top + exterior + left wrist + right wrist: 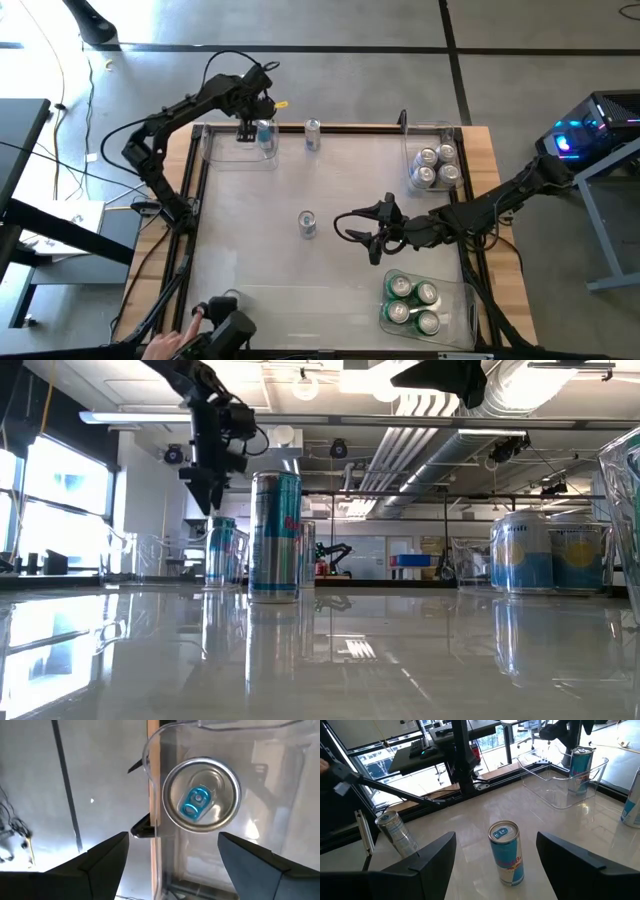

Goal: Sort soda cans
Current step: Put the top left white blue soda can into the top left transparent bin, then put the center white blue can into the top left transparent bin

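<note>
One soda can (pixel 201 800) with a blue tab stands upright inside the clear bin (pixel 225 152) at the far left corner. My left gripper (pixel 172 840) hangs open above this can (pixel 265 132), clear of it. A blue-and-silver can (pixel 506 852) stands upright on its base in the middle of the table (pixel 307 224). My right gripper (pixel 496 835) is open just to its right, (pixel 342 227) pointing at it without touching. Another can (pixel 312 133) stands at the far edge.
A clear bin (pixel 460 300) at the near right holds several green cans. A bin (pixel 408 150) at the far right holds several silver cans. One more can (pixel 395 832) stands upright near the near left edge, where a person's hand (pixel 170 340) shows.
</note>
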